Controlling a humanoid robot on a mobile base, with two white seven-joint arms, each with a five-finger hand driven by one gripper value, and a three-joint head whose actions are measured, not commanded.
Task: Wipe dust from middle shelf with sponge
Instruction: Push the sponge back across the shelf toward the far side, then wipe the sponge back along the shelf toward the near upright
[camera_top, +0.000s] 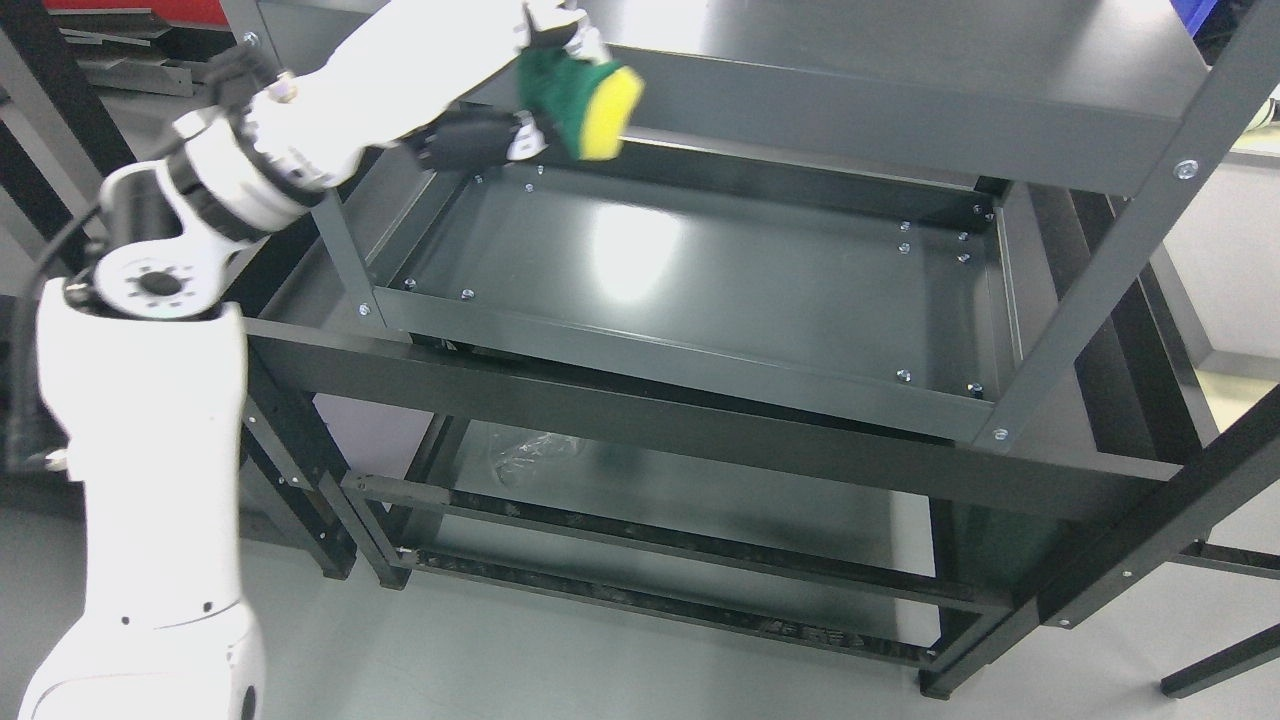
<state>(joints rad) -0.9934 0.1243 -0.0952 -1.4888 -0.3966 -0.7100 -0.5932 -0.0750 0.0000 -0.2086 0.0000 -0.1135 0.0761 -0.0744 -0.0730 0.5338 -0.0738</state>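
Note:
A green and yellow sponge (590, 105) hangs in the air above the back left corner of the middle shelf (700, 270), level with the front lip of the top shelf (900, 110). My left hand (530, 75) is shut on the sponge, its white and black fingers wrapped around the green side. The left arm reaches in from the lower left, over the shelf's left post. The middle shelf is a dark grey metal tray with a raised rim and a bright glare patch. The right arm does not show.
The rack's dark upright posts (1120, 240) stand at the corners. A lower shelf (650, 490) holds a crumpled clear plastic bag (530, 455). Another black frame (1180, 540) crosses in front on the right. Grey floor lies below.

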